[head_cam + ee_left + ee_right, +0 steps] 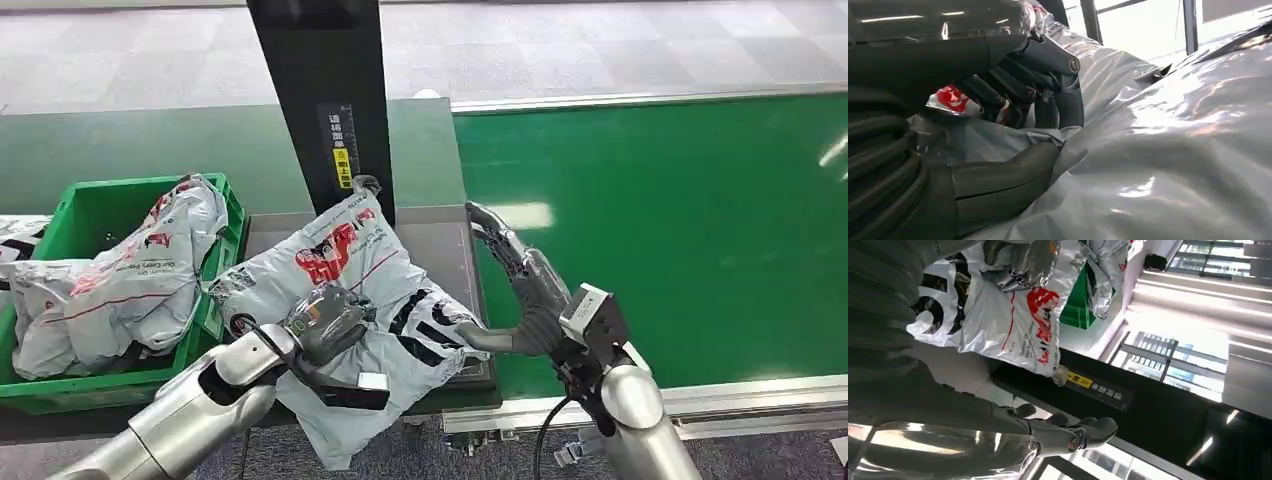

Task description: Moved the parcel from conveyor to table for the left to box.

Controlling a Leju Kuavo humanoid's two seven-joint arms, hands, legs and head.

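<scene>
Head view: left hand (325, 320) grips grey parcel (375, 265) at lower centre; right hand (520, 285) beside it, fingers open, holding nothing.

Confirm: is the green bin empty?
No. In the head view the green bin already holds a grey parcel with red print that fills most of it.

The parcel (370, 300) lies on the tabletop (440, 225), its near end hanging over the front edge, before the upright post (325, 90). The crate (100, 210) holding another bag (130, 275) stands to its left; the conveyor (680, 230) runs to its right.
</scene>
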